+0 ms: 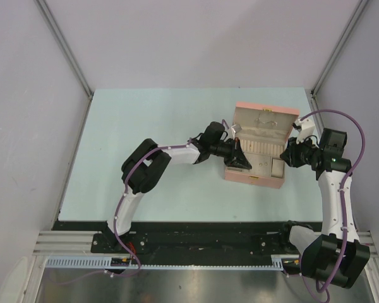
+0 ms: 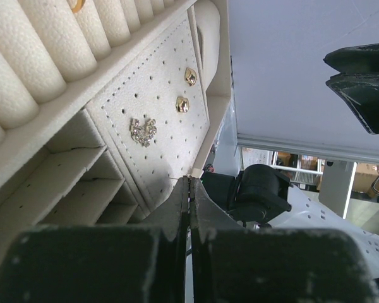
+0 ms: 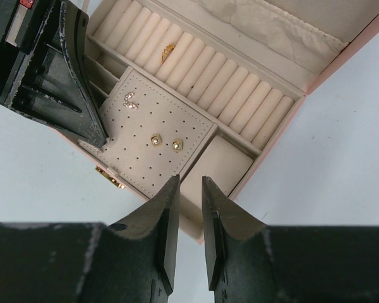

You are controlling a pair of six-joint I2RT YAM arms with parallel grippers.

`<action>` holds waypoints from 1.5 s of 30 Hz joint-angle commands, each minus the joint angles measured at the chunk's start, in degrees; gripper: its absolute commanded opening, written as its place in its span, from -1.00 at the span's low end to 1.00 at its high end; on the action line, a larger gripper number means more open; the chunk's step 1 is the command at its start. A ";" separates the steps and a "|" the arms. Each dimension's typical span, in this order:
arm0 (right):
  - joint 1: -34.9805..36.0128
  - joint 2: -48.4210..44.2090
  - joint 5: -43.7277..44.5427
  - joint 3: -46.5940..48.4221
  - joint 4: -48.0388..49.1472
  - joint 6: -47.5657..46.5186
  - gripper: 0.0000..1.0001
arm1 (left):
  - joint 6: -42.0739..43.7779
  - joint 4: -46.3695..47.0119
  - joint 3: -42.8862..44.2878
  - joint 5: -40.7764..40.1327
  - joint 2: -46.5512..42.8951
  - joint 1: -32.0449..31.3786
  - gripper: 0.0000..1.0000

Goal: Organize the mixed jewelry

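The pink jewelry box [image 1: 235, 173] lies open on the table. On its cream perforated panel [image 3: 148, 167] sit two gold studs [image 3: 156, 140] [image 3: 177, 145] and a silver sparkly earring [image 3: 131, 101]. A gold ring [image 3: 167, 50] is tucked in the ring rolls. My left gripper [image 2: 191, 180] is shut, its tips at the panel's near-left corner, where a tiny silvery speck [image 3: 98, 149] shows; whether it is held I cannot tell. My right gripper [image 3: 189, 186] hovers over the box's front right edge, jaws slightly apart with nothing between them. The left wrist view shows the studs [image 2: 182, 105] and earring [image 2: 143, 131] too.
The box's lid [image 1: 265, 117] stands open at the back. A gold clasp [image 3: 110, 178] is on the front wall. A plain cream compartment [image 3: 218, 167] lies right of the panel. Small divided compartments [image 2: 69, 170] sit beside the panel. Grey walls enclose the pale table [image 1: 151, 126].
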 commanded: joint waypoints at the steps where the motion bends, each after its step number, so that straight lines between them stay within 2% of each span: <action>1: -0.38 -0.69 -1.05 0.04 0.16 -0.78 -0.49 | -0.06 1.96 0.13 0.26 -1.75 0.50 -0.99; 13: -0.47 -0.69 -1.14 0.04 0.08 -0.70 -0.49 | -0.59 2.06 0.30 0.52 -3.51 0.14 -0.99; 45: -0.99 -0.34 -1.41 0.04 -0.10 -1.22 -0.49 | -0.68 0.21 1.88 -1.59 0.71 -0.56 -0.99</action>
